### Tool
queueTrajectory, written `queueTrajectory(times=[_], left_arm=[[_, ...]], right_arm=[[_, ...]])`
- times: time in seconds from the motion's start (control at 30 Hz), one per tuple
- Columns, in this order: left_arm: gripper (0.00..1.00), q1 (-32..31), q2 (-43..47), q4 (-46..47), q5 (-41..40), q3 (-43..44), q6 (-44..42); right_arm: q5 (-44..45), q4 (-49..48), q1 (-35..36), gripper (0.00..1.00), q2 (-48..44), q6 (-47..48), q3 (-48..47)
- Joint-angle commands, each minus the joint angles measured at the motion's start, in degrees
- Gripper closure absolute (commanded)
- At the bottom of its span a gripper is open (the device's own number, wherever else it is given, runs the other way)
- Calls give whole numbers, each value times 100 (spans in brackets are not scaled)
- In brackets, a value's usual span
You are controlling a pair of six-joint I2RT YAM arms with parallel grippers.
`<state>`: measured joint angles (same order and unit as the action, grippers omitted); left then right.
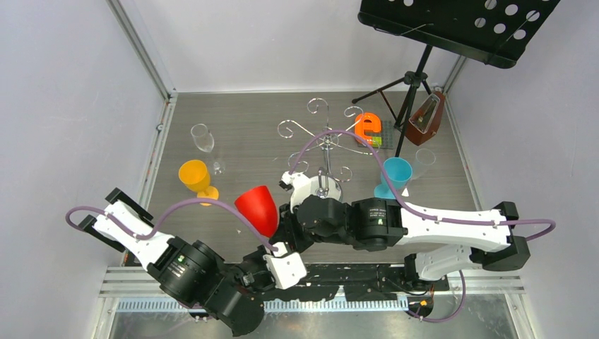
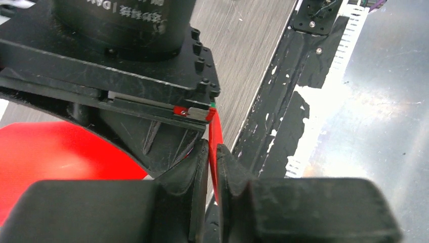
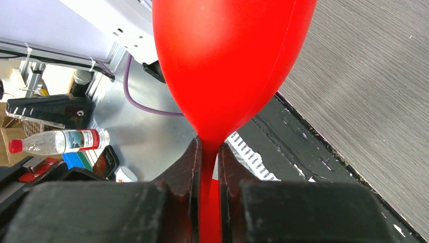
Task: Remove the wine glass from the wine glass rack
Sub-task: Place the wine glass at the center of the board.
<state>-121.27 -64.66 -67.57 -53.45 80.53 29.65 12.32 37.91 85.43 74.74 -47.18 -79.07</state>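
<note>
Overhead, the chrome wine glass rack (image 1: pixel 323 152) stands in the middle of the bench (image 1: pixel 240 116), and the right arm's wrist lies just in front of its base. A yellow goblet (image 1: pixel 195 176) and a clear glass (image 1: pixel 203 137) stand to its left, a blue goblet (image 1: pixel 396 174) to its right. The red wine glass (image 1: pixel 257 206) is off the rack, near the bench's front edge, between the arms. The right claw (image 3: pixel 207 152) pinches its stem just under the bowl; the left claw (image 2: pixel 212 164) is pressed onto a thin red edge of it.
</note>
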Motion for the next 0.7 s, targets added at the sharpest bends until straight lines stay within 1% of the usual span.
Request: queueTrajectory(times=[0.0, 0.23, 0.37, 0.43, 0.53, 0.67], left_arm=[[79, 16, 190, 591, -627, -52, -88], [46, 23, 628, 1172, -563, -446, -383], [34, 128, 960, 1671, -424, -769, -657], [30, 263, 1151, 2021, -225, -968, -795], [27, 507, 1499, 2454, 138, -1283, -954], [23, 982, 2041, 3071, 828, -1743, -1136]], right_arm=[[-93, -183, 158, 94, -178, 32, 113], [119, -182, 159, 94, -368, 176, 196], [446, 0, 158, 94, -551, 323, 232], [597, 33, 157, 94, -700, 399, 324], [846, 76, 158, 94, -997, 581, 552], [1286, 109, 158, 94, -1365, 916, 828]])
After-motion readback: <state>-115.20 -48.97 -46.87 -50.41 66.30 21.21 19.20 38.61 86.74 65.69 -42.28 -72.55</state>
